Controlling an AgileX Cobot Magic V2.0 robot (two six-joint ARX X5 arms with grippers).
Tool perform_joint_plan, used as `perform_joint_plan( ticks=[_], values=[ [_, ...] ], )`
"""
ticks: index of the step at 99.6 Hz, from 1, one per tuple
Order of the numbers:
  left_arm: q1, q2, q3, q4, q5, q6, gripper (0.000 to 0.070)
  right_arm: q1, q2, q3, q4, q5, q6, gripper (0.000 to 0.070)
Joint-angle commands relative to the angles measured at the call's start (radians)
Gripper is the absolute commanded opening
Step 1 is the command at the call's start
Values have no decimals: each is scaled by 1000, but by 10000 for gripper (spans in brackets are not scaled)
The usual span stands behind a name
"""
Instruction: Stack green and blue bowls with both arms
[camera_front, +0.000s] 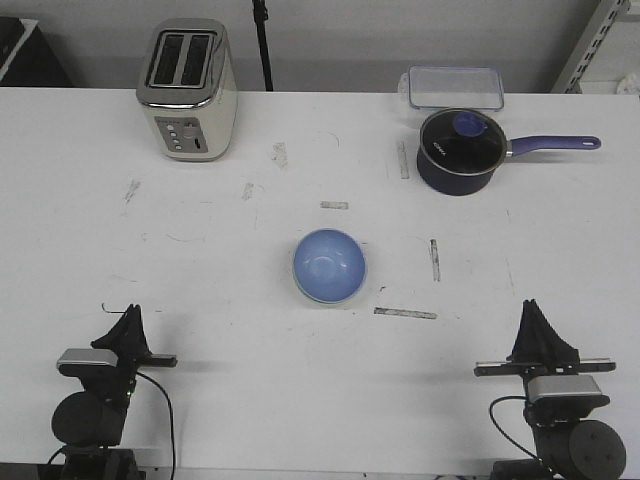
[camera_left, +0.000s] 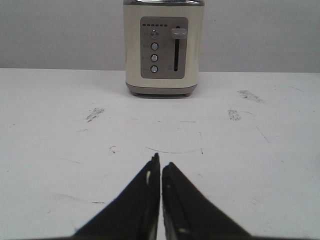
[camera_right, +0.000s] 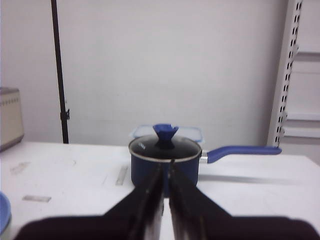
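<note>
The light blue bowl (camera_front: 329, 262) sits in the middle of the table, nested in the pale green bowl, of which only a thin rim (camera_front: 322, 299) shows under its near edge. A sliver of the blue bowl (camera_right: 2, 211) also shows in the right wrist view. My left gripper (camera_front: 130, 318) is shut and empty at the near left of the table, far from the bowls; the left wrist view shows its jaws (camera_left: 161, 162) together. My right gripper (camera_front: 533, 310) is shut and empty at the near right, its jaws (camera_right: 166, 167) together.
A cream toaster (camera_front: 186, 90) stands at the back left and faces the left wrist (camera_left: 163, 47). A navy saucepan with a lid and purple handle (camera_front: 460, 150) stands at the back right, ahead of the right wrist (camera_right: 165, 162). A clear container (camera_front: 453, 87) is behind it.
</note>
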Motion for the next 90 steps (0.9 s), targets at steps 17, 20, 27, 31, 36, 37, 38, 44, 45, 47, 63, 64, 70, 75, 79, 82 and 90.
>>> perform_joint_plan(
  ticks=[17, 20, 27, 31, 36, 37, 38, 44, 45, 47, 63, 64, 70, 75, 79, 82, 90],
  values=[
    [0, -2, -23, 15, 0, 8, 2, -11, -15, -127, 28, -21, 63, 9],
    [0, -2, -23, 15, 0, 8, 1, -11, -15, -148, 43, -25, 63, 9],
    [0, -2, -23, 15, 0, 8, 1, -11, -15, -191, 76, -27, 62, 9],
    [0, -2, -23, 15, 0, 8, 1, -11, -15, -214, 101, -27, 62, 9],
    [0, -2, -23, 15, 0, 8, 1, -11, -15, -240, 130, -27, 62, 9],
    [0, -2, -23, 15, 0, 8, 1, -11, -15, -244, 135, -27, 62, 9],
    [0, -2, -23, 15, 0, 8, 1, -11, -15, -249, 140, -27, 62, 10],
    [0, -2, -23, 15, 0, 8, 1, -12, -15, -273, 171, -24, 63, 10],
    [0, -2, -23, 15, 0, 8, 1, -12, -15, -277, 174, -23, 63, 10],
    [0, -2, -23, 15, 0, 8, 1, -12, -15, -283, 178, -21, 63, 10],
    [0, -2, -23, 15, 0, 8, 1, -19, -15, -292, 131, -19, 63, 10],
    [0, -2, -23, 15, 0, 8, 2, -20, -15, -292, 130, -19, 63, 10],
    [0, -2, -23, 15, 0, 8, 1, -31, -18, -292, 124, -20, 68, 10],
    [0, -2, -23, 15, 0, 8, 1, -55, -40, -292, 103, -21, 74, 10],
    [0, -2, -23, 15, 0, 8, 1, -65, -52, -292, 93, -24, 74, 10],
    [0, -2, -23, 15, 0, 8, 1, -75, -68, -292, 84, -29, 74, 10],
    [0, -2, -23, 15, 0, 8, 2, -90, -71, -292, 84, -36, 74, 10]
  ],
)
